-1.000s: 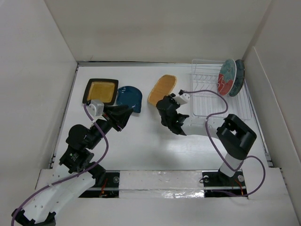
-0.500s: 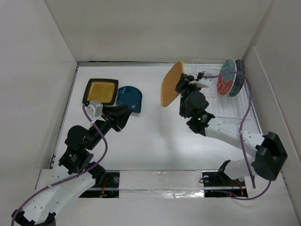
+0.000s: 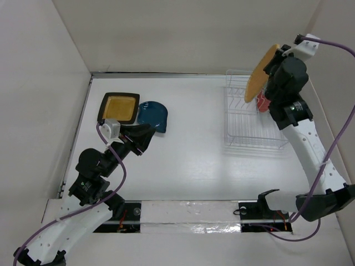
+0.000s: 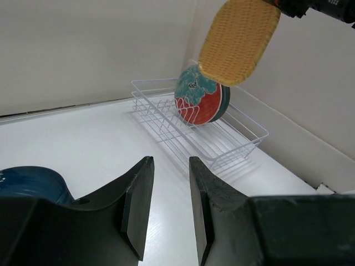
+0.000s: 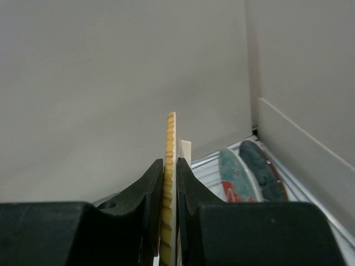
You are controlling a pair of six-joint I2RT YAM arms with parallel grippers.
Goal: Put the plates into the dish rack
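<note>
Right gripper pinches the orange plate by its rim, on edge above the dish rack's far end; probably stiff, light, may pivot in the pinch; left gripper empty, fingers narrowly apart.

White surface, middle bare. Far left: square black-rimmed plate with a yellow centre, lying flat. Dark blue plate just right of it, rims touching or overlapping, cannot tell which. Far right corner: wire dish rack, standing level.
</note>
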